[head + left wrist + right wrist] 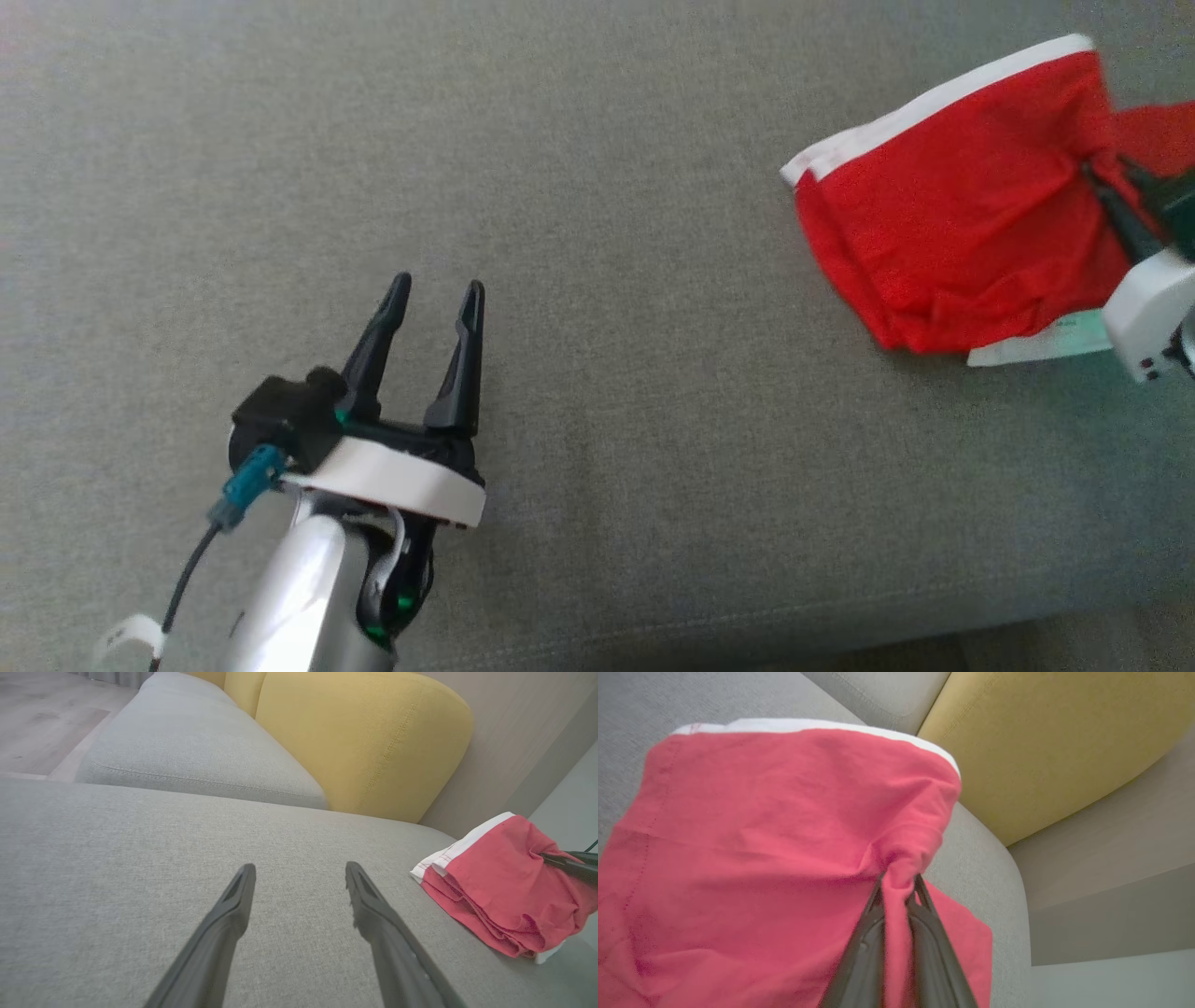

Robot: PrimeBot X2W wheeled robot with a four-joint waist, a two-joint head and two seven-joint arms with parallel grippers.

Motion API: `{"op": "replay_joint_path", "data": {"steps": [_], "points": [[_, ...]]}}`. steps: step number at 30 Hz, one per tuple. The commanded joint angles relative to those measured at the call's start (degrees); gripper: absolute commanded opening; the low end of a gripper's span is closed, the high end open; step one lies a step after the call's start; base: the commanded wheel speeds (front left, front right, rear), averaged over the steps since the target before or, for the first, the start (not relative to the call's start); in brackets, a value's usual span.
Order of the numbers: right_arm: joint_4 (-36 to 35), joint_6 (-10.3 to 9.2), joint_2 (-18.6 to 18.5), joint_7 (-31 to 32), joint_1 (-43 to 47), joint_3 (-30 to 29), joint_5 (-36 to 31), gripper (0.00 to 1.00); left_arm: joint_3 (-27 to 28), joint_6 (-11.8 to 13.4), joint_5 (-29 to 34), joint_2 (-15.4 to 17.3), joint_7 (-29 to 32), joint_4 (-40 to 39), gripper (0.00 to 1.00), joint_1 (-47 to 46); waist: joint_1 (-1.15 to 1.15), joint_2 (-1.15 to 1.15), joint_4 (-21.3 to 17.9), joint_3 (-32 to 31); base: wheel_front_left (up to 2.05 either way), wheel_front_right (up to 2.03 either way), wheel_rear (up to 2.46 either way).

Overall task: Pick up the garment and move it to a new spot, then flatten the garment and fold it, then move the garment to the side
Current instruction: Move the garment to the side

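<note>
1. Head view: the left gripper [439, 282] hangs over the bare grey sofa seat [597, 187] at the lower left. Its fingers are spread wide with nothing between them.
2. The red garment [952, 215] sits bunched on the seat at the right, well apart from the left gripper. Its white band [934, 105] runs along the far edge.
3. The right gripper [1094, 173] shows at the right edge, pinched narrow on a gathered fold at the garment's right side.
4. Right wrist view: a ridge of red cloth runs between the two dark fingers [864, 952], and the fabric puckers toward that pinch.
5. Left wrist view: the garment's lower edge rests on the seat. A yellow back cushion [364, 742] stands behind, with wooden floor [37, 718] at the upper left.
</note>
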Motion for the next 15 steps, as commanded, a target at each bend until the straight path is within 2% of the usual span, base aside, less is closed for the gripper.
{"op": "replay_joint_path", "data": {"steps": [1, 7, 15], "points": [[-1.7, 0.20, -2.3, 0.5, -1.1, -0.9, 0.3, 0.00, 2.0, -0.2, 0.5, 0.1, -0.7, -1.9, 1.00, -2.2, -0.01, 0.00, -0.8, 1.8, 0.00, 0.00, 0.00], [-2.2, 0.20, -1.6, 4.6, -0.3, -6.7, -1.7, 0.00, 3.8, -1.3, 1.4, 0.1, -0.7, -1.4, 1.00, -3.5, -0.01, 0.00, -0.5, 4.0, 0.00, 0.00, 0.00], [-3.3, 0.20, 1.4, 11.0, 3.6, -15.8, -6.6, 0.00, 5.3, -2.1, 1.6, 0.1, -0.7, -1.0, 1.00, -3.5, -0.01, 0.00, -0.3, 4.4, 0.00, 0.00, 0.00]]}}
